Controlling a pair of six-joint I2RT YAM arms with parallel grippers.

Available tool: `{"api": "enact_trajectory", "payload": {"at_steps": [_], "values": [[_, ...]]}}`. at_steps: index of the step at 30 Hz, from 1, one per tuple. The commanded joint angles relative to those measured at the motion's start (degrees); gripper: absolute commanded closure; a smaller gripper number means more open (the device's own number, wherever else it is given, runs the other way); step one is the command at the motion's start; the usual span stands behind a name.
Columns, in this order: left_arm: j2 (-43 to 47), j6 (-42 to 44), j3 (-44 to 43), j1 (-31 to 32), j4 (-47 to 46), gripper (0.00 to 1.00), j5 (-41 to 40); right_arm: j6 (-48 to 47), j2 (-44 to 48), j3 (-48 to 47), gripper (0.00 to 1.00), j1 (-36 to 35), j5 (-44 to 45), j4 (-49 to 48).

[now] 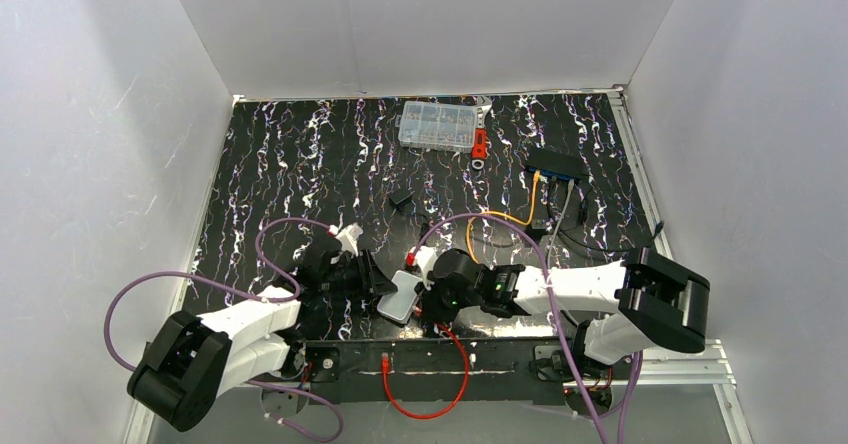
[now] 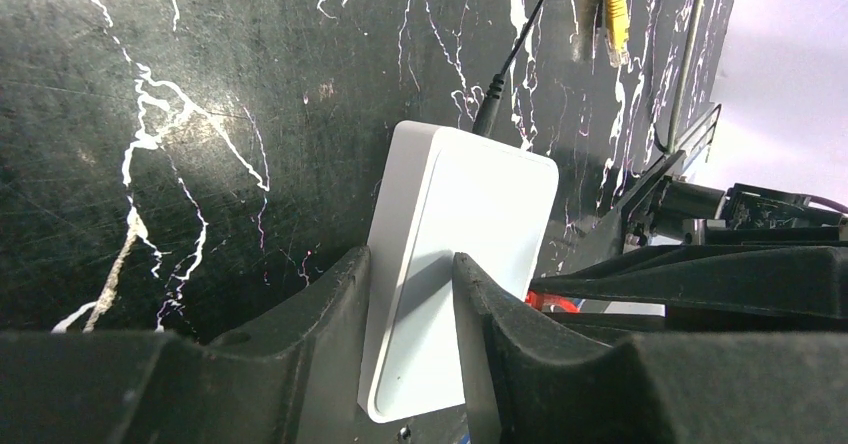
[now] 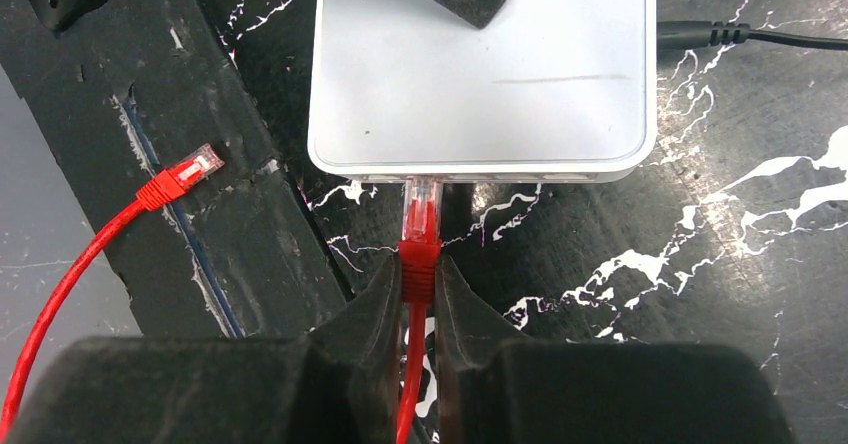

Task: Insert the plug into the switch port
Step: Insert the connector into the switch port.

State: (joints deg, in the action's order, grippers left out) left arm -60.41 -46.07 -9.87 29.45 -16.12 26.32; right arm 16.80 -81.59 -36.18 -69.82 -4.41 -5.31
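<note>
While both arms are working at the near edge on a white box (image 2: 480,204) and a red plug (image 3: 420,226), the task itself is looking under way, as I judge it. The right gripper is holding the plug (image 2: 616,39). It is at the near edge of the box, with its clear tip pointing toward the box. Its red cable is looping over the near edge of the table. The sockets are too small to tell which one is free. So only pushing the plug in may be remaining.

The right gripper (image 3: 420,269) is clenching narrowly on the red plug's boot. The clear tip is touching the box's near edge, but I cannot tell whether it is seated. The left gripper (image 2: 408,269) is grasping the box across its thickness, with its fingers partly apart and one pad pressing the top face.
</note>
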Motion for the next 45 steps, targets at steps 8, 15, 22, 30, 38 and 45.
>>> {"api": "enact_trajectory", "payload": {"at_steps": [8,15,22,30,38,45], "values": [[1.5,0.2,1.0,1.7,5.2,0.67,3.7,1.1,-5.0,-4.1,0.99,0.1,-0.3,-6.0],[1.6,0.3,1.3,2.1,5.1,0.67,3.7,1.2,-4.7,-3.9,0.99,0.1,0.1,-6.3],[1.7,0.5,1.1,4.0,5.0,0.67,3.6,1.8,-3.6,-3.8,0.99,0.7,2.5,-7.0],[2.7,-0.2,2.2,6.7,4.9,0.68,2.8,3.3,-2.7,-4.7,0.99,1.4,4.5,-7.0],[5.4,-0.9,3.2,7.6,7.1,0.67,1.0,2.2,-1.3,-3.9,0.99,1.5,2.8,-7.1],[5.7,-0.9,1.7,7.6,9.0,0.58,-1.7,-1.1,-1.2,-1.5,0.99,1.5,-1.7,-5.0]]}}
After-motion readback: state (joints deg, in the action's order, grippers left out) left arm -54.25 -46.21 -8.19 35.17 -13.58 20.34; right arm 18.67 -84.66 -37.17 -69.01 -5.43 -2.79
